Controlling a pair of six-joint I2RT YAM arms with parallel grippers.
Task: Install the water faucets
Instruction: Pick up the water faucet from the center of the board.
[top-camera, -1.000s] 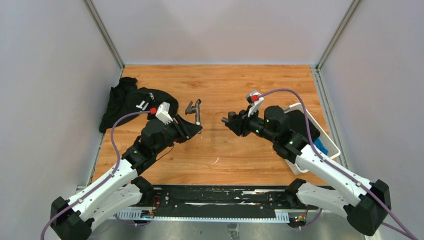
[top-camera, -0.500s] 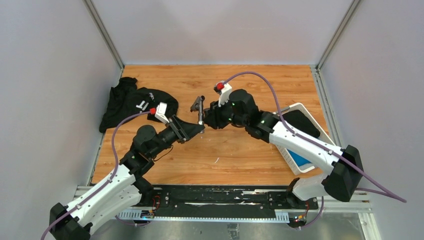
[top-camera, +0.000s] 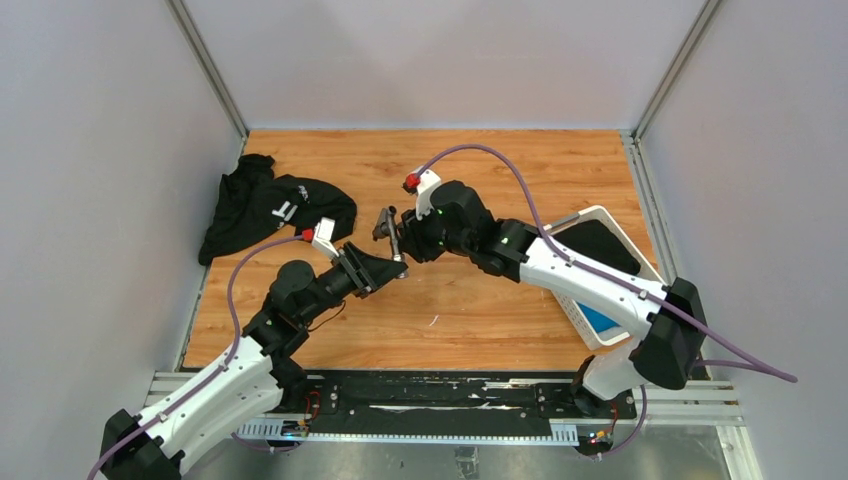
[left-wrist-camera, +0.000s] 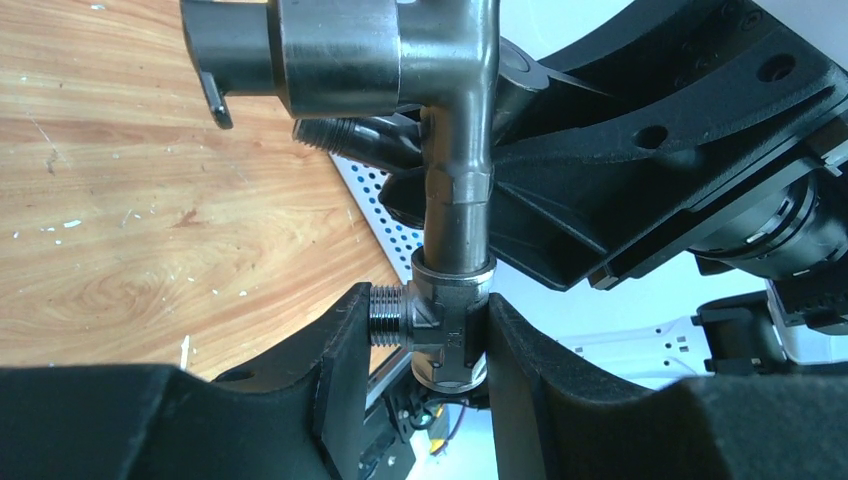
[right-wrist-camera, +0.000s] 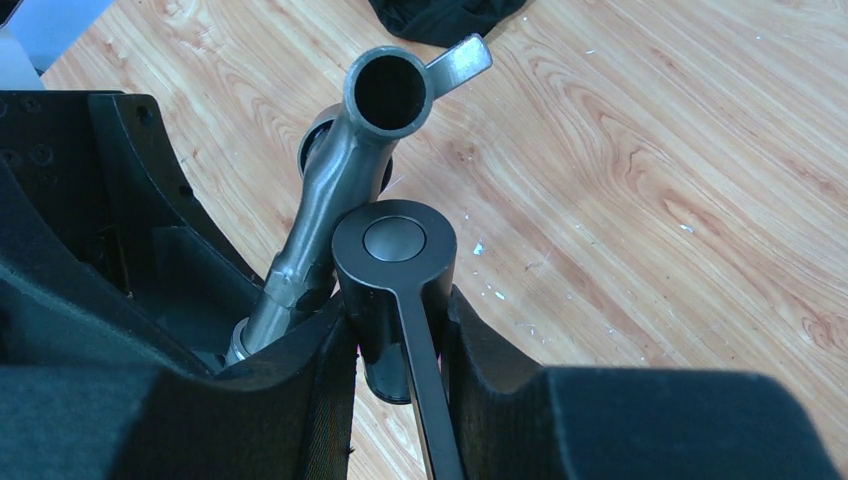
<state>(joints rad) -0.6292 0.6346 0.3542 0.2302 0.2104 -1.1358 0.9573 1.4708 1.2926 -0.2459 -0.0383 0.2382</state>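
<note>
Left gripper (left-wrist-camera: 430, 345): fingers (left-wrist-camera: 345, 365) closed snug on the tee fitting (left-wrist-camera: 445, 325), one pad each side, its threaded stub between them, its end against the left pad. Up from the tee runs the tap (left-wrist-camera: 455, 170): pipe upright in that view, thick body w/ a small lever at the top. The tee looks seated on the pipe end, so I'd call that joint done or nearly.

Right gripper (right-wrist-camera: 395, 335): fingers (right-wrist-camera: 490, 365) shut on the lever piece (right-wrist-camera: 395, 255), a dark round-capped barrel w/ a thin handle running back btwn the pads. It sits just beside the tap's pipe, prob. touching. Can't tell if anything's threaded in; I'd guess not yet.

The whole lot is held off the table (top-camera: 480, 300), btwn the two arms. Black cloth (top-camera: 265, 205) and white basket (top-camera: 597, 212) lie well apart at the sides.

Approx. halfway: parts brought together, second joint left to make.
</note>
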